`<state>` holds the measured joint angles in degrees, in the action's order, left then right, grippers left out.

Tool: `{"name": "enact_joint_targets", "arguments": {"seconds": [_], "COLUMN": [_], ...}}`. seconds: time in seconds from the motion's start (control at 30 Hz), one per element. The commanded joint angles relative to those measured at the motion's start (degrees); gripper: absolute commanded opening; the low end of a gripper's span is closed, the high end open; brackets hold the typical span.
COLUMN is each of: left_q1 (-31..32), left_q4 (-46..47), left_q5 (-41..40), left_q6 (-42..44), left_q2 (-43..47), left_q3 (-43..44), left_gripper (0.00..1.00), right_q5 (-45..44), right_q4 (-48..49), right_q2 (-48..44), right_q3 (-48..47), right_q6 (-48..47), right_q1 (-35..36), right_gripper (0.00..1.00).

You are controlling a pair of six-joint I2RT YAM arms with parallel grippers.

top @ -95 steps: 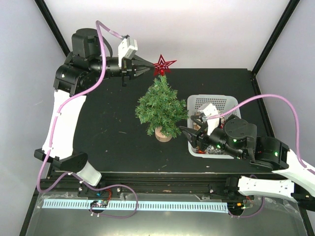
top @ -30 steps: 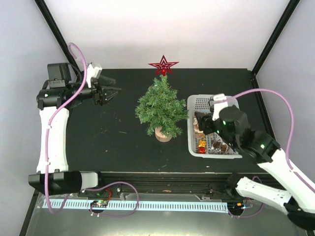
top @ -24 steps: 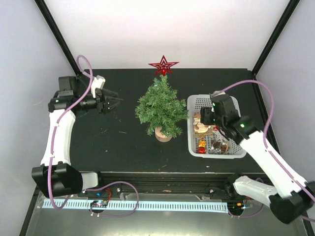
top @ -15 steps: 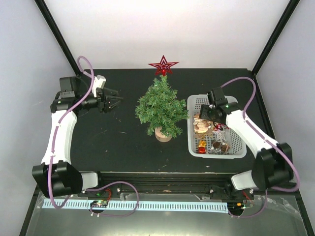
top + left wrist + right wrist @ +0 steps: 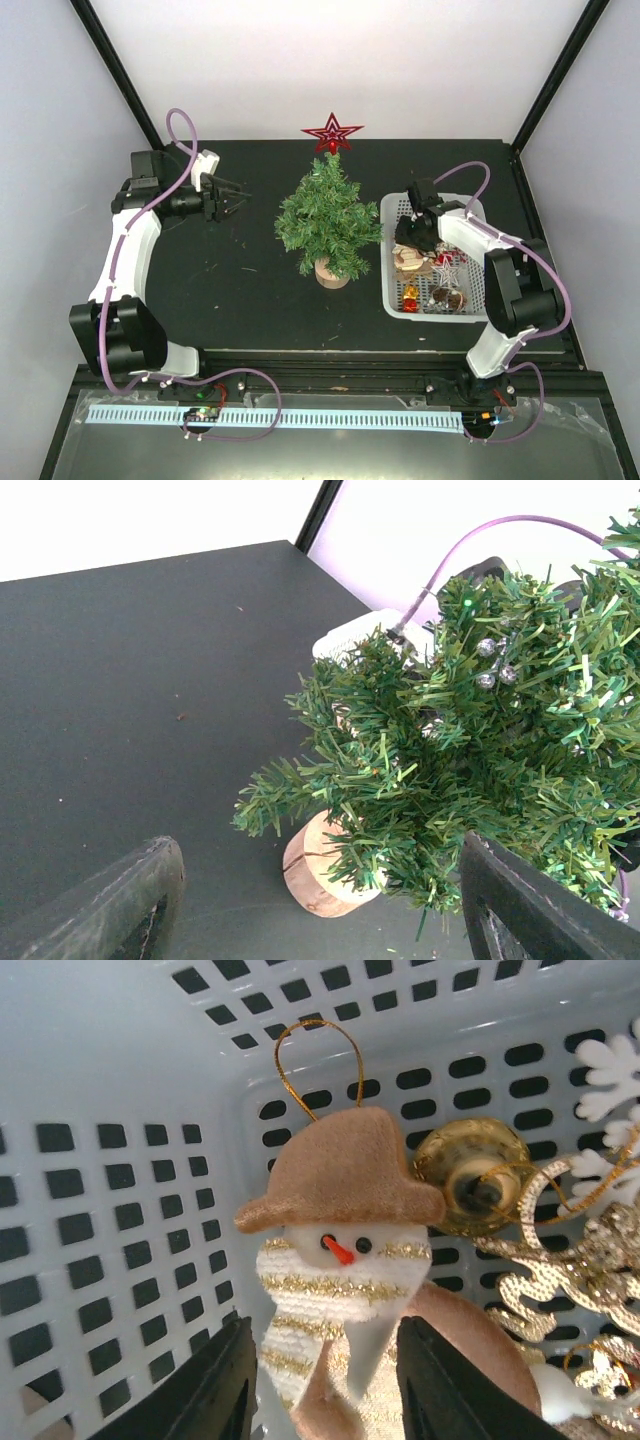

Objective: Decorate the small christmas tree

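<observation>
white felt snowman in tan hat (image 5: 345,1250) sits between your right gripper (image 5: 322,1345) jaws, grip unclear; left gripper (image 5: 320,850) jaws stand wide apart.

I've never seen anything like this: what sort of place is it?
Probably a robotics lab test cell: a black table between plain white walls, a left arm and right arm bolted at its edge, with a small christmas tree and white basket as props.
</observation>
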<state>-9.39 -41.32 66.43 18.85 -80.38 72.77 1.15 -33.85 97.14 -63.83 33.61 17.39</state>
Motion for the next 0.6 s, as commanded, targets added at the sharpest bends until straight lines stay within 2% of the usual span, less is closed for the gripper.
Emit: {"name": "enact_joint_targets", "arguments": {"seconds": [0.0,0.17,0.33,0.4,0.47,0.57], "left_q1": [-0.31,-0.29,-0.34,-0.33,-0.32,-0.33], "left_q4": [1.3,1.44,1.43,1.37,1.35,1.9], "left_q5": [1.33,1.62,2.21,2.13,2.12,2.44], "left_q6": [1.26,1.23,1.1,1.13,1.19,0.52], "left_q2": [0.01,-0.15,-0.56,-0.65,-0.69,-0.89], "left_q3": [1.47,1.41,1.14,1.14,1.08,0.84], "left_gripper": [0.76,0.76,0.76,0.76,0.76,0.76], "right_q5": [1.42,1.66,1.69,0.22,-1.59,-2.8], "right_q4": [2.76,3.77,4.77,4.39,3.88,2.87], "right_q2": [1.42,1.61,1.34,0.98,0.19,-0.69], "right_q3": [-0.35,1.17,2.38,2.16,1.9,1.1], "right_q6": [0.85,0.94,0.77,0.55,0.42,0.43], "right_q1": [-0.63,-0.78,-1.03,-1.25,-1.72,-3.17], "right_gripper": [0.37,0.3,0.17,0.17,0.22,0.38]}}
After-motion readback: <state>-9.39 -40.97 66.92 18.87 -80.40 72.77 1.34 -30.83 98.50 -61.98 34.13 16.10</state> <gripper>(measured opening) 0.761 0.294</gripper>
